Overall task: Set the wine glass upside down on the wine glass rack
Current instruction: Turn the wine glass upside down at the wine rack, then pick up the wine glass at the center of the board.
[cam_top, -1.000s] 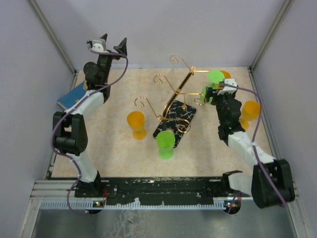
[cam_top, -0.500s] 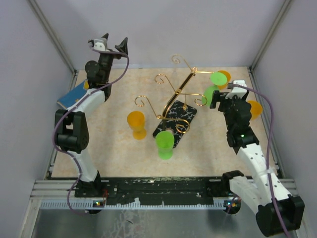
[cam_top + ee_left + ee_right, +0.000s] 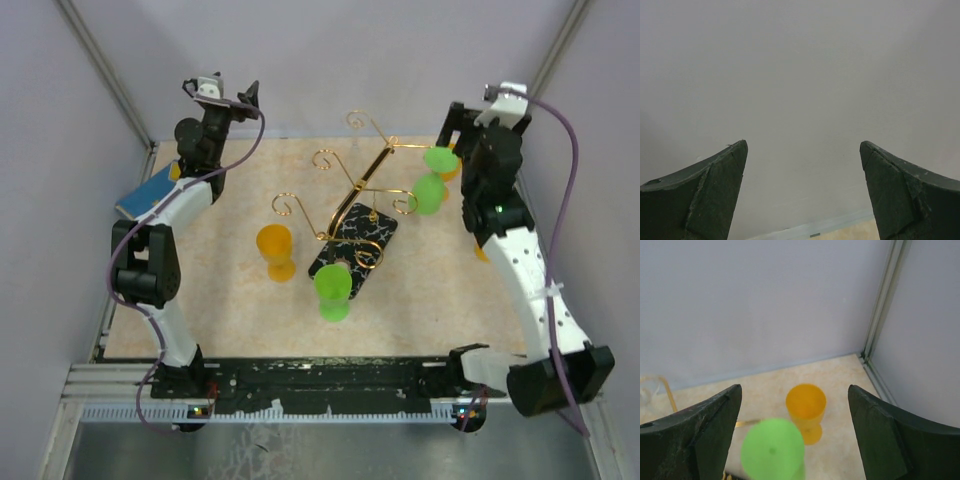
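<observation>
Wine glass rack (image 3: 358,190): curled gold wire, marbled base (image 3: 365,230)

- The green wine glass (image 3: 772,450), low between the fingers of the right claw (image 3: 794,388), was a blurred disc cut off by the bottom edge.
- The orange glass (image 3: 806,402) beyond it had its foot partly hidden by that disc.
- The wine glass rack (image 3: 668,392) showed only a bit of gold wire, the rest hidden behind the claw's left finger.
- Below the left claw (image 3: 803,145), the table (image 3: 855,231) was only a sliver at the edge.
</observation>
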You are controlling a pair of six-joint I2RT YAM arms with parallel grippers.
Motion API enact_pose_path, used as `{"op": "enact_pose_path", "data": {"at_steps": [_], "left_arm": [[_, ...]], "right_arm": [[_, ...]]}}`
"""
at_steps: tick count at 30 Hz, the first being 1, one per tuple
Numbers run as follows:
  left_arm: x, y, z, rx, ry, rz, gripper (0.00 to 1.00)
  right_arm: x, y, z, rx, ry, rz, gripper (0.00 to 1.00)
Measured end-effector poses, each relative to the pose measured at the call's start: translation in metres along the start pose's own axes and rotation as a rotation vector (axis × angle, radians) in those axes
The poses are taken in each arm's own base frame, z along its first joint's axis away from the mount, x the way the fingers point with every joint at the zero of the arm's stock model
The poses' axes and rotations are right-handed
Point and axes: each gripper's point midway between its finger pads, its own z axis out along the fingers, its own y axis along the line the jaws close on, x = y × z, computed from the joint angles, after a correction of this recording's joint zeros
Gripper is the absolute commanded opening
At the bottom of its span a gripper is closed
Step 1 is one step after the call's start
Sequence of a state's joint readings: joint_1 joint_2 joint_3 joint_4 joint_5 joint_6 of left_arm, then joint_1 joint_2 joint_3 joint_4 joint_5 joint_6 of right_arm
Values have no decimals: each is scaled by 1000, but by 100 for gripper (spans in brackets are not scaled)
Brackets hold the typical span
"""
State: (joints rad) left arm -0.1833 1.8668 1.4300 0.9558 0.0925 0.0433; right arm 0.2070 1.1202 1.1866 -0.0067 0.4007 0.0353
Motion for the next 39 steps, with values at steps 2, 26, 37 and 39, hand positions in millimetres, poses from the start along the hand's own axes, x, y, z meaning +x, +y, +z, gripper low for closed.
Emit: {"op": "enact_pose_path", "data": {"at_steps": [2,26,37,39], "left_arm": [[8,2,-1,-8,31,13,99],[27,12,-19,-42,183,105,99],[26,10,-10,-26,174,105,99],[29,10,-10,-24,179,105,99]], "right_arm": [[-18,4,22,26,18,-2,87],[142,-84,130,262,665,118,76],[202,-64,105,199,835,182,66],[207,-63,104,194,843,187,60]]}}
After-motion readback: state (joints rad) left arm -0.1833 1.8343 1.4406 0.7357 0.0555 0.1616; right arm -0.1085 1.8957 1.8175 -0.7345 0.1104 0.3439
